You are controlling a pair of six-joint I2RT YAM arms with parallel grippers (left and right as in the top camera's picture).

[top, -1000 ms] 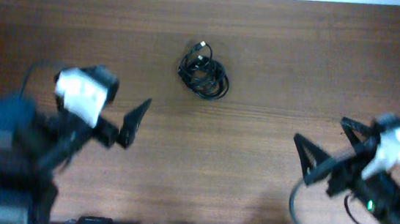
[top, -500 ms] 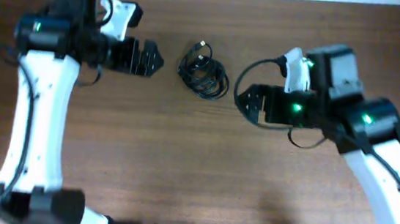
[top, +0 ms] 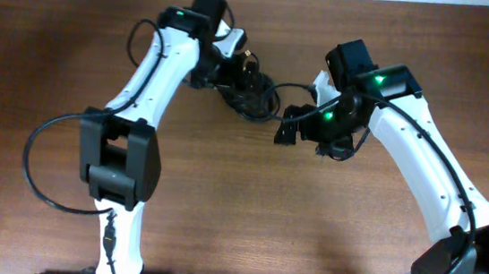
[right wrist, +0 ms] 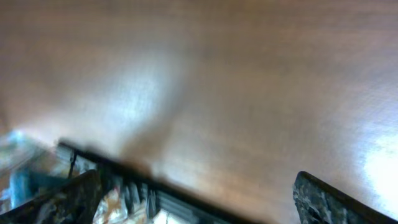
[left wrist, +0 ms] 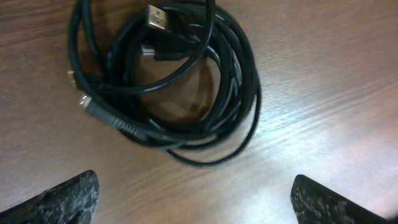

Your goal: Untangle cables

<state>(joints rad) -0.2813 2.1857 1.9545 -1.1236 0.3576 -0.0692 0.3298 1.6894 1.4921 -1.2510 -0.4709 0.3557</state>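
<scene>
Black cables bundled on wood table — left hand wide, close by; right hand wide, near.

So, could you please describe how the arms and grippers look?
The left arm and right arm have white links, black joints, green lights and looping black wires. The left gripper and right gripper are black, with rough-textured fingers.

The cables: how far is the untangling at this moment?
Done: nothing; the cables lie as one knotted coil on the table. In hand: the left tool hovers open over it, the right tool open beside it. Remaining: gripping and separating every cord.
</scene>
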